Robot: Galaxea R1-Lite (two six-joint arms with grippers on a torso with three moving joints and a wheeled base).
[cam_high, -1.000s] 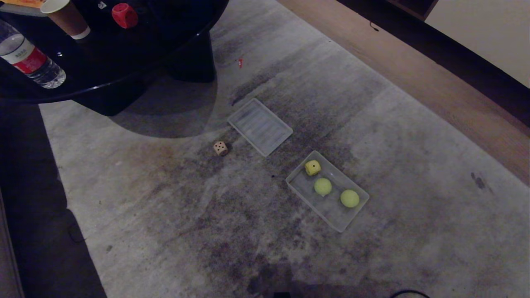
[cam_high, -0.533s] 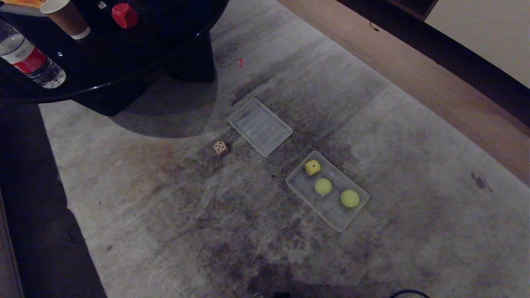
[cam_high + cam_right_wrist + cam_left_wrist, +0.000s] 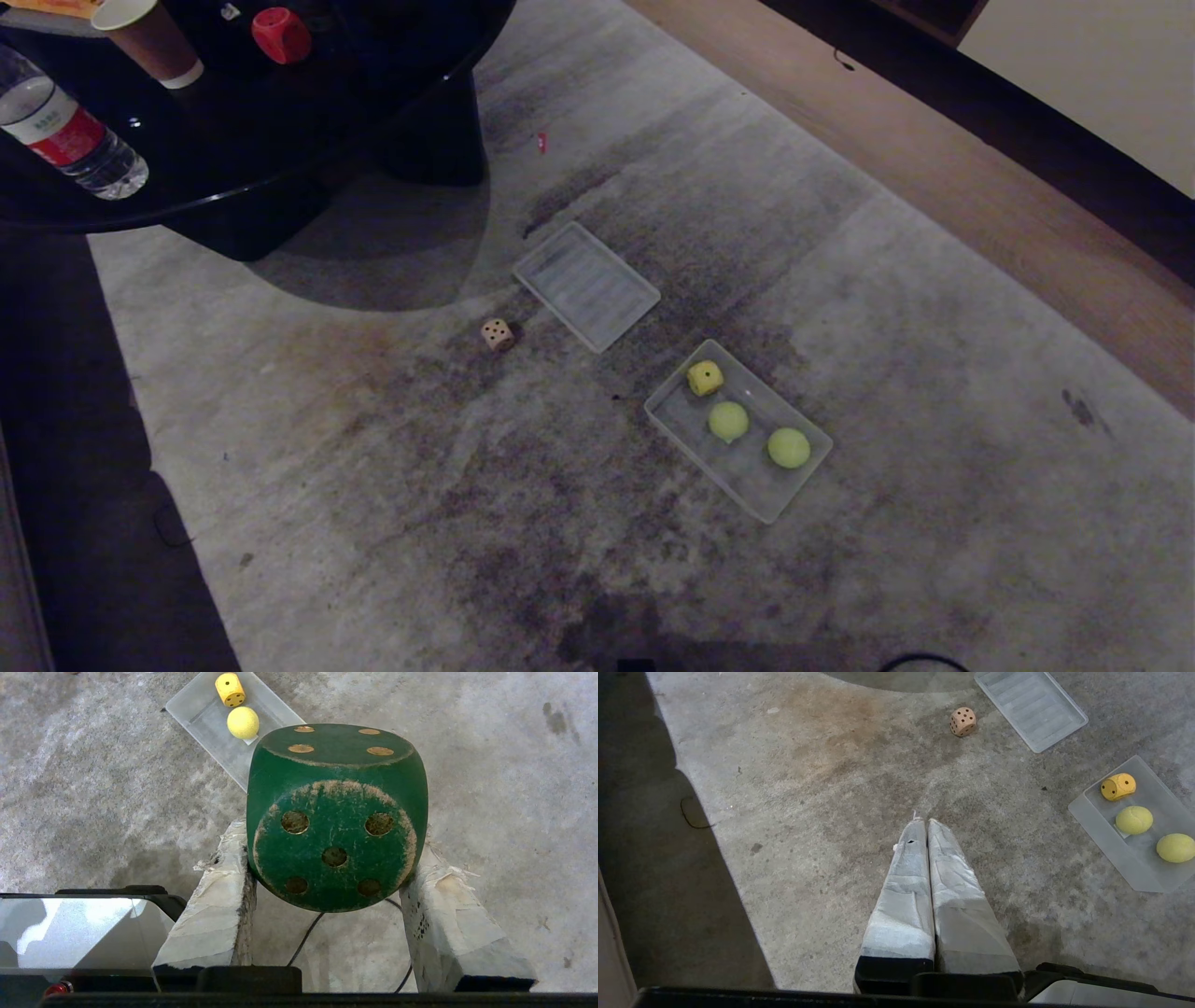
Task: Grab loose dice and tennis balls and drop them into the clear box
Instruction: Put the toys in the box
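Note:
My right gripper [image 3: 332, 858] is shut on a dark green die [image 3: 336, 816], held above the carpet. The clear box [image 3: 738, 471] lies on the carpet with a yellow die [image 3: 705, 377] and two tennis balls [image 3: 728, 421] [image 3: 789, 447] inside. A beige die [image 3: 498, 334] lies loose on the carpet to the box's left. A red die [image 3: 280, 35] sits on the black table. My left gripper [image 3: 927, 822] is shut and empty over bare carpet, with the beige die [image 3: 962, 721] well ahead of it. Neither arm shows in the head view.
A flat ribbed lid [image 3: 586, 286] lies between the beige die and the box. The round black table [image 3: 233, 177] at the far left carries a water bottle [image 3: 70, 140] and a paper cup [image 3: 149, 37]. A wooden floor strip [image 3: 980, 196] borders the carpet on the right.

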